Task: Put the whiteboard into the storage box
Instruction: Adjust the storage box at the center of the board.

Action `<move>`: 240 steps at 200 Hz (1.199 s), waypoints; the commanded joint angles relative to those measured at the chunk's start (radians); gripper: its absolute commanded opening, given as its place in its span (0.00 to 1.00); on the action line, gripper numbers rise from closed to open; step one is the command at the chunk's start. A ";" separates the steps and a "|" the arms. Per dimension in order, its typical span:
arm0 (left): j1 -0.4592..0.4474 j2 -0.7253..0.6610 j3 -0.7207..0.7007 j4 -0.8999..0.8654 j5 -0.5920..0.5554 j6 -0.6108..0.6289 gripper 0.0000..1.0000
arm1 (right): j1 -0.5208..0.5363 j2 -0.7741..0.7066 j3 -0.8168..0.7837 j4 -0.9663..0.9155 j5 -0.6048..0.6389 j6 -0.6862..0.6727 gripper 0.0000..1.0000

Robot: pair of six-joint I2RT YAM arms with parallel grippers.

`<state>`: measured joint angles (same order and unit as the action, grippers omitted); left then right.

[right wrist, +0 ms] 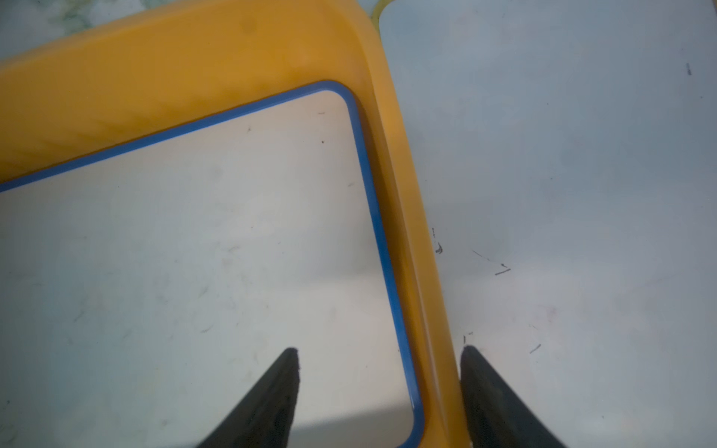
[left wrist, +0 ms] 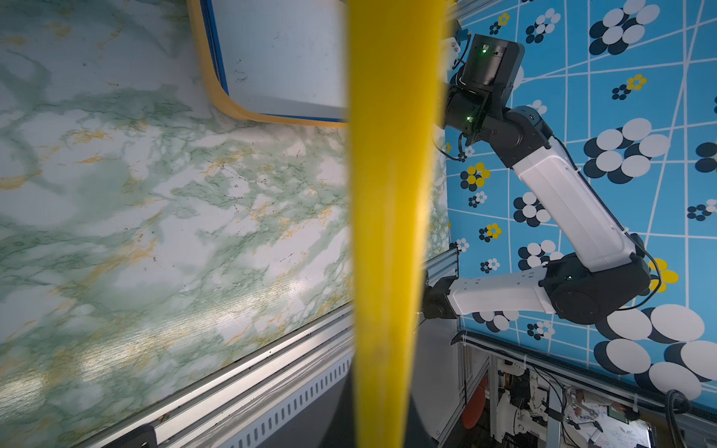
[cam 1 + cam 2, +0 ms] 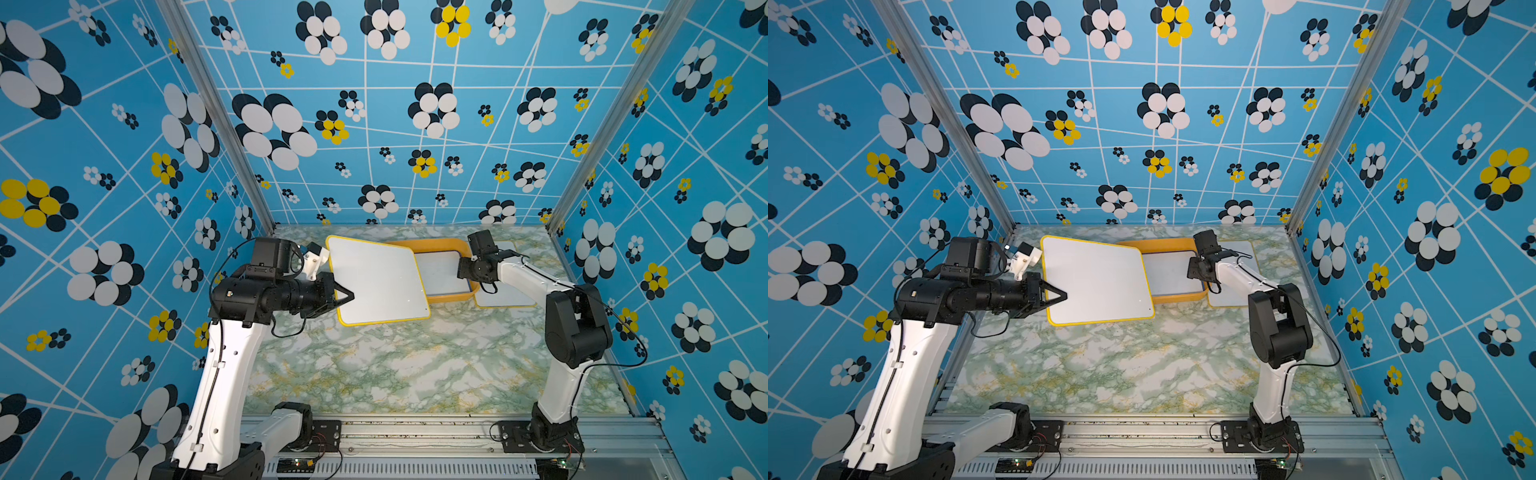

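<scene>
One blue-edged whiteboard (image 1: 194, 271) in storage box (image 1: 155, 77) | left fingers (image 3: 349, 295) clamp yellow-edged whiteboard (image 3: 378, 282) | right fingers (image 1: 271, 399) — apart

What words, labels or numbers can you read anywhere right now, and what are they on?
No readable text in any view.
On the yellow-framed whiteboard in the left gripper: blank, only a few specks.
On the blue-framed whiteboard in the storage box: faint smudges, no letters.
On the whiteboard beside the box: short black pen strokes, not legible as characters.
</scene>
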<state>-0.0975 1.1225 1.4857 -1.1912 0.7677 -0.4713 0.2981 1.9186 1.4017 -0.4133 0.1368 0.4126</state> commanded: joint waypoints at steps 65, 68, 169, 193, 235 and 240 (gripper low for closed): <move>0.048 -0.028 -0.071 0.156 0.131 -0.013 0.00 | 0.005 -0.022 -0.058 -0.031 -0.099 0.028 0.29; 0.051 -0.031 -0.073 0.155 0.132 -0.012 0.00 | 0.005 -0.024 -0.060 -0.031 -0.097 0.027 0.28; 0.114 -0.062 -0.091 0.130 0.176 0.014 0.00 | 0.054 -0.072 -0.147 -0.044 -0.050 -0.077 0.06; 0.121 -0.068 -0.095 0.123 0.177 0.016 0.00 | 0.074 -0.085 -0.172 -0.024 -0.048 -0.100 0.04; 0.129 -0.082 -0.104 0.111 0.176 0.018 0.00 | 0.096 -0.103 -0.204 -0.020 -0.057 -0.103 0.04; 0.129 -0.084 -0.106 0.110 0.176 0.018 0.00 | 0.099 -0.108 -0.208 -0.018 -0.059 -0.101 0.04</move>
<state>0.0208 1.0729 1.3808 -1.1172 0.8730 -0.4854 0.3744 1.8393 1.2285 -0.4202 0.0792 0.3573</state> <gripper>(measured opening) 0.076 0.115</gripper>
